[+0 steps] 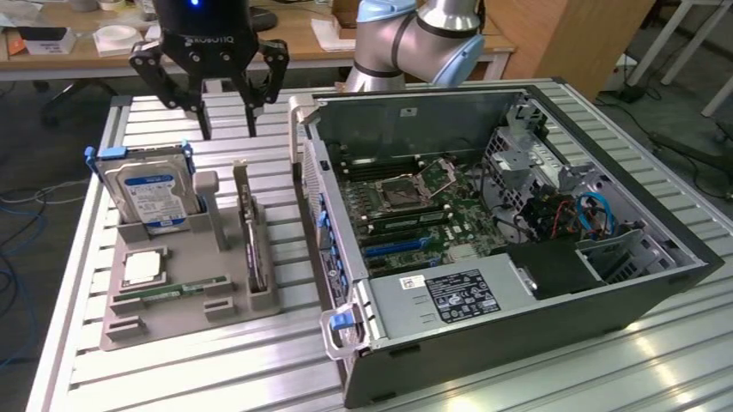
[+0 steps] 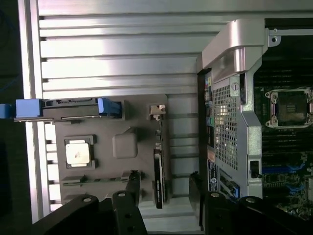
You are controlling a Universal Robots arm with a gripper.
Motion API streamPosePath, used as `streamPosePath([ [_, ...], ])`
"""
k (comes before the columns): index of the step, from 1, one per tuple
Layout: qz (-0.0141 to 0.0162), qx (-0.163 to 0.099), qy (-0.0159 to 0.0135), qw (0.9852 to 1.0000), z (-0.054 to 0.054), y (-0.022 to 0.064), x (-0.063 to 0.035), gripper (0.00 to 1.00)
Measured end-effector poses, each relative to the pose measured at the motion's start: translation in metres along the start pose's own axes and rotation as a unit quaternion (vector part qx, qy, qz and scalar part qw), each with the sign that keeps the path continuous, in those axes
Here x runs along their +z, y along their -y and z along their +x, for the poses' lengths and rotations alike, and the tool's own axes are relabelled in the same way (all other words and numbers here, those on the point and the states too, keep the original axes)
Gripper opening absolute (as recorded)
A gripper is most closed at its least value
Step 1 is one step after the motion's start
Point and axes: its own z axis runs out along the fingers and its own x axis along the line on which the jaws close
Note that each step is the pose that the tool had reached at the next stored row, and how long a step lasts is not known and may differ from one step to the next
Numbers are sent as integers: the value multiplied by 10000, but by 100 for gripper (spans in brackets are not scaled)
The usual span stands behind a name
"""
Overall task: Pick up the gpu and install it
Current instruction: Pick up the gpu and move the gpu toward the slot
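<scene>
Wrist view: gripper (image 2: 164,196) spread wide, holding nothing; the gpu (image 2: 158,183) stands on edge beneath it. Likely light, stiff, fragile; best pinched across its flat faces.

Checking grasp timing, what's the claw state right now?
Claw: open, holding nothing, above the gpu standing in the gray holder.

Ext cam high, oblique; wrist cam straight down; shared: parts tray (image 1: 129,322).
</scene>
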Motion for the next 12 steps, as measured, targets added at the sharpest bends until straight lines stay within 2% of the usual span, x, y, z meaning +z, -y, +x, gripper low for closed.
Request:
streamPosePath([
  [2, 0, -117, -15, 9999, 0, 3, 4, 53],
  [7, 0, -184, -52, 9998, -2, 66, 31, 53],
  [12, 1, -193, -60, 9998, 0, 109, 118, 53],
])
